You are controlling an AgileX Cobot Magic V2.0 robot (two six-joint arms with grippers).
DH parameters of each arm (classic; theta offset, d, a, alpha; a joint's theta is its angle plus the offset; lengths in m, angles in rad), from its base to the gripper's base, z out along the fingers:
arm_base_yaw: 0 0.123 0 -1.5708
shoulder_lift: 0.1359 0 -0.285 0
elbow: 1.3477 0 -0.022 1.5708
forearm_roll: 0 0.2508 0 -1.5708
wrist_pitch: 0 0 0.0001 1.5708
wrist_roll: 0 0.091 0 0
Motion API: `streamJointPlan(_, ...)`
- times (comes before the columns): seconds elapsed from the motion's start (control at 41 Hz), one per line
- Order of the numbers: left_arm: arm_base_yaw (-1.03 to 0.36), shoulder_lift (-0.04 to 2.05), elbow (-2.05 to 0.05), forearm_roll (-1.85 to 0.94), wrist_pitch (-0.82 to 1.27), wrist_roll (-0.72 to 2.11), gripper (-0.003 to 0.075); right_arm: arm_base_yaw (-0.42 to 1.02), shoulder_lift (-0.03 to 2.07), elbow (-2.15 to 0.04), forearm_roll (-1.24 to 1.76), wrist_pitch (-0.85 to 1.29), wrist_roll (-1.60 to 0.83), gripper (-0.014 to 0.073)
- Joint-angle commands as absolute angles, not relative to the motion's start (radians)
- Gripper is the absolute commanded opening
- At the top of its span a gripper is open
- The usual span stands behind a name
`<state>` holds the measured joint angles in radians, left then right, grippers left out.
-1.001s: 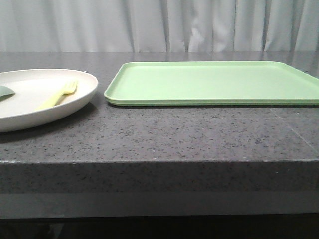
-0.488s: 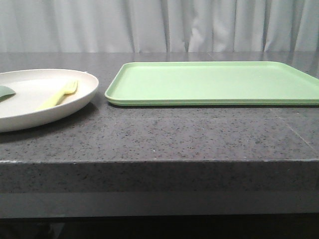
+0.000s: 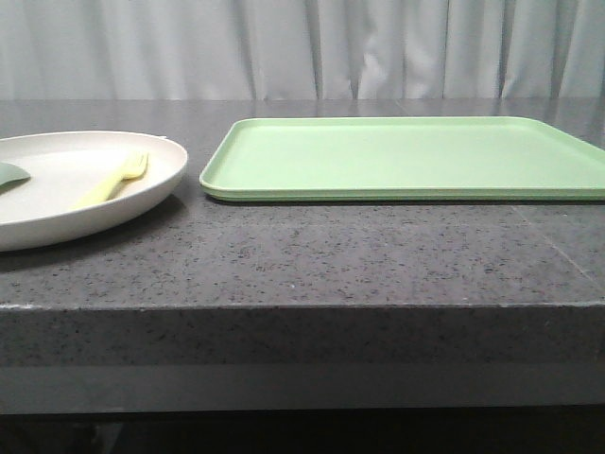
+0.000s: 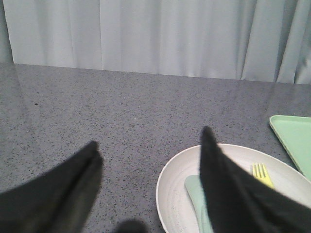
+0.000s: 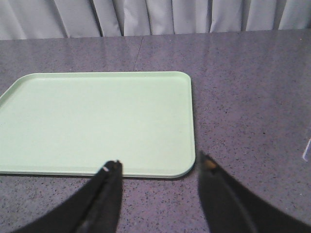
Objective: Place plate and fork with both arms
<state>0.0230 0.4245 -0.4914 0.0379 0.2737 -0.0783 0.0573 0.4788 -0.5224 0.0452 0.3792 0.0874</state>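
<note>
A round, shallow cream plate (image 3: 57, 184) with a raised rim and matte finish sits at the left of the speckled grey stone desk (image 3: 312, 255). On it lie a short pale-yellow plastic fork (image 3: 112, 180) and a rounded teal piece (image 3: 11, 173), possibly a spoon. Just beside the plate, apart from it, is a flat rectangular light-green tray (image 3: 406, 156) with rounded corners. The left gripper (image 4: 150, 155) hangs open, back from the plate, holding nothing; the right gripper (image 5: 160, 167) is likewise released, back from the tray.
</note>
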Motion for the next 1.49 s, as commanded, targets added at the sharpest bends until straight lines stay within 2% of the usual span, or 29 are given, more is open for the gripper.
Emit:
streamJointPlan(0.0, 0.022, 0.438, -0.531, 0.041, 0.191, -0.086, 0.0671, 0.051, 0.49, -0.562, 0.035, 0.292, 0.085, 0.0574)
streamJointPlan(0.073, 0.022, 0.438, -0.531, 0.041, 0.195, -0.086, 0.0691, 0.051, 0.49, -0.562, 0.035, 0.291, 0.085, 0.0612)
streamJointPlan(0.415, 0.022, 0.485, -0.547, 0.037, 0.196, -0.086, 0.0639, 0.051, 0.49, -0.562, 0.035, 0.287, 0.085, 0.0603)
streamJointPlan(0.537, 0.022, 0.587, -0.617, 0.031, 0.288, -0.086, 0.0612, 0.051, 0.49, -0.562, 0.035, 0.287, 0.085, 0.0603)
streamJointPlan(0.684, 0.022, 0.766, -0.754, 0.031, 0.505, -0.086, 0.0576, 0.051, 0.49, -0.562, 0.035, 0.287, 0.085, 0.0603)
streamJointPlan(0.928, 0.022, 1.053, -0.971, 0.011, 0.819, -0.086, 0.0567, 0.051, 0.49, -0.562, 0.035, 0.288, 0.085, 0.0603)
streamJointPlan(1.148, 0.022, 1.231, -1.092, -0.014, 0.904, -0.086, 0.0566, 0.051, 0.49, -0.562, 0.035, 0.289, 0.085, 0.0603)
streamJointPlan(1.465, 0.022, 1.4, -1.117, -0.011, 0.882, -0.086, 0.0566, 0.051, 0.49, -0.562, 0.035, 0.289, 0.085, 0.0603)
